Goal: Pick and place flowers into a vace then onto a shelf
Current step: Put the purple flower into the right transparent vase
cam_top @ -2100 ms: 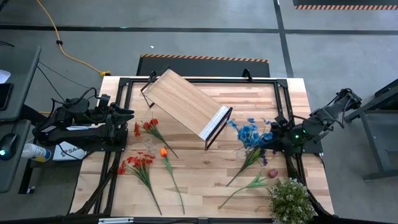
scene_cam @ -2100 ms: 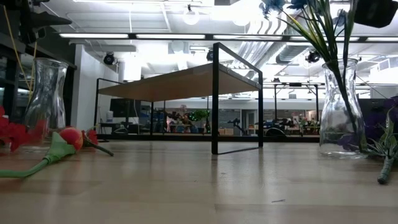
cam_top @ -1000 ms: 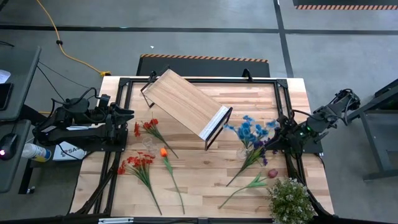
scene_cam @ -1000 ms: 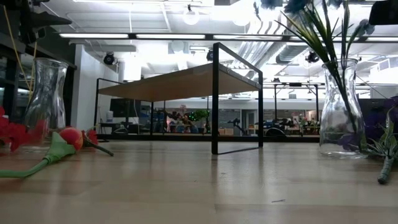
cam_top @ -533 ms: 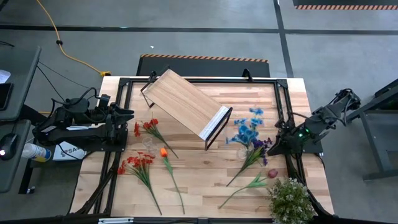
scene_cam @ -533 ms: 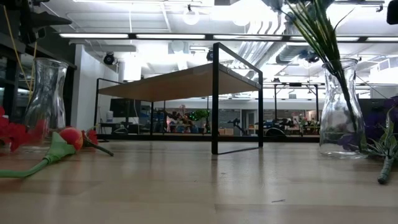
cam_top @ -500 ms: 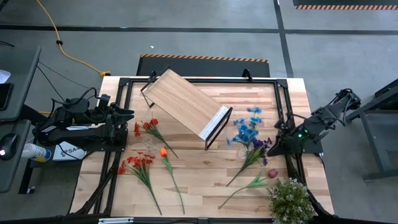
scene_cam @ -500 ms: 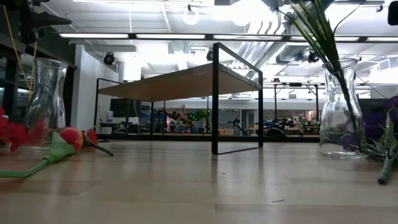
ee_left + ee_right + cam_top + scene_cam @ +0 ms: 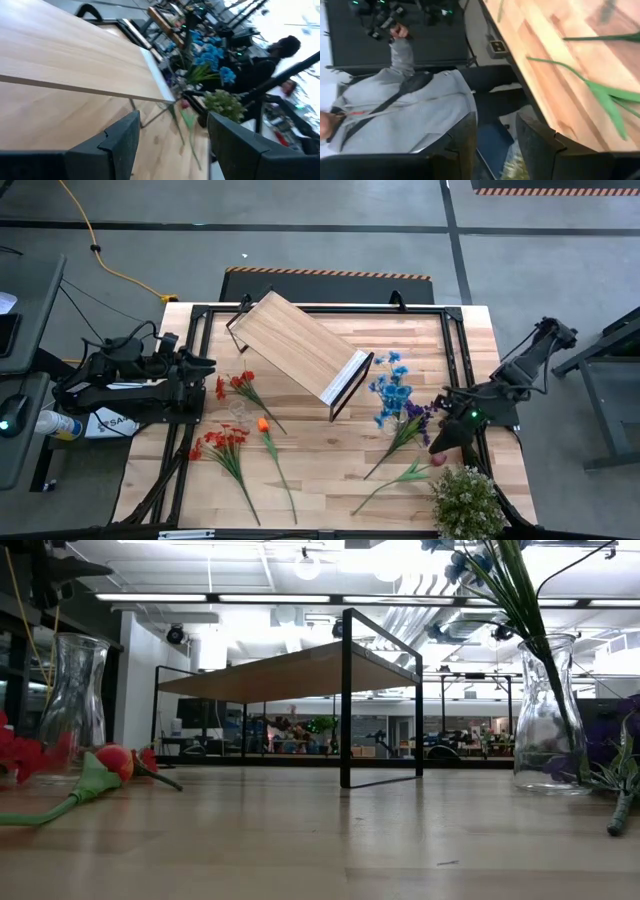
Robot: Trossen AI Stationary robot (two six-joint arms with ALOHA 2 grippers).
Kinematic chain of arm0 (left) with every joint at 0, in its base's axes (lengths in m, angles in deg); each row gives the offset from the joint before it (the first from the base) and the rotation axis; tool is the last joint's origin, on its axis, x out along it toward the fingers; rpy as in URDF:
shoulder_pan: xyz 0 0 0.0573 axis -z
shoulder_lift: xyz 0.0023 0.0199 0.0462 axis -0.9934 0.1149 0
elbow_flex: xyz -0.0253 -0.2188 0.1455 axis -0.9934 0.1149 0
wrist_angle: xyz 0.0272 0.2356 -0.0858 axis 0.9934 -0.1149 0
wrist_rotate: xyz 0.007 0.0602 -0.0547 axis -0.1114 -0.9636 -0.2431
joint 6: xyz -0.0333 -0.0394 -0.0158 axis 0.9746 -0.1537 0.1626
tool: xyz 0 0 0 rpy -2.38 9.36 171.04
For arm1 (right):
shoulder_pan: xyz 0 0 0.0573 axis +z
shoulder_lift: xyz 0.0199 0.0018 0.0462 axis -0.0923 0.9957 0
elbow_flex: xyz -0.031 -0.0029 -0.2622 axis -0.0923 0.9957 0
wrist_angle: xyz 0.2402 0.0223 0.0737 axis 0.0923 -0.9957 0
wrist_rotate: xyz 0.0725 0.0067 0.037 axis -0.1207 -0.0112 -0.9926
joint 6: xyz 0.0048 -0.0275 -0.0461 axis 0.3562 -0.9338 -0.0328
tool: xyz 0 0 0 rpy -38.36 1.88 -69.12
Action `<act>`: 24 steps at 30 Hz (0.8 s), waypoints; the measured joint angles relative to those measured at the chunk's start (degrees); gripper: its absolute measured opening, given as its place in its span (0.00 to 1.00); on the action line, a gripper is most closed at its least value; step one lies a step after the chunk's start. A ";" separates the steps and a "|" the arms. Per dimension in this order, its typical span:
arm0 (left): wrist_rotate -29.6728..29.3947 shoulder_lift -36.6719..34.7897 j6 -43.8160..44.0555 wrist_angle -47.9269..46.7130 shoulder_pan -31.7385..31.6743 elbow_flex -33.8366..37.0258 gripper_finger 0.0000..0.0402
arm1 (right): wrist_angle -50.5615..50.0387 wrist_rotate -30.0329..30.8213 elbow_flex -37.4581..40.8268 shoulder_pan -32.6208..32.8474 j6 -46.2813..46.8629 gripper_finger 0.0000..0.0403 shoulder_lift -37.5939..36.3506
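The left gripper is hovering at the left edge of the light butcher-block wooden bench, its jaws standing apart and gripping nothing. Just right of it, red sprays of artificial flowers, an orange tulip and an empty clear glass vase are lying or standing on the bench. The light wood shelf with thin black metal frame is sitting slanted near the middle. Further right, blue long-stemmed flowers are standing in a second clear glass vase, with purple blooms and a dark pink rose lying beside. The right gripper is hovering near the rose, jaws parted, empty.
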 joint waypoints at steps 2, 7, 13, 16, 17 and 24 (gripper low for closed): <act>1.85 0.00 0.15 1.60 -0.02 0.00 0.66 | 2.43 3.62 0.00 1.97 0.37 0.32 0.64; 7.36 0.00 1.38 6.88 -0.02 0.00 0.66 | 13.88 14.86 0.02 6.87 -2.27 0.31 2.64; 12.85 0.00 3.13 10.63 0.00 -0.02 0.66 | 30.95 30.09 0.02 12.24 -17.03 0.29 4.65; 15.12 0.00 4.61 11.29 0.00 -0.02 0.66 | 37.37 35.10 0.02 14.35 -24.08 0.27 5.70; 15.98 0.00 5.14 11.48 0.00 -0.02 0.66 | 39.08 36.41 0.02 14.91 -25.94 0.26 6.07; 19.79 1.43 7.54 11.59 0.00 -0.76 0.66 | 54.19 42.34 0.02 16.65 -46.50 0.23 9.00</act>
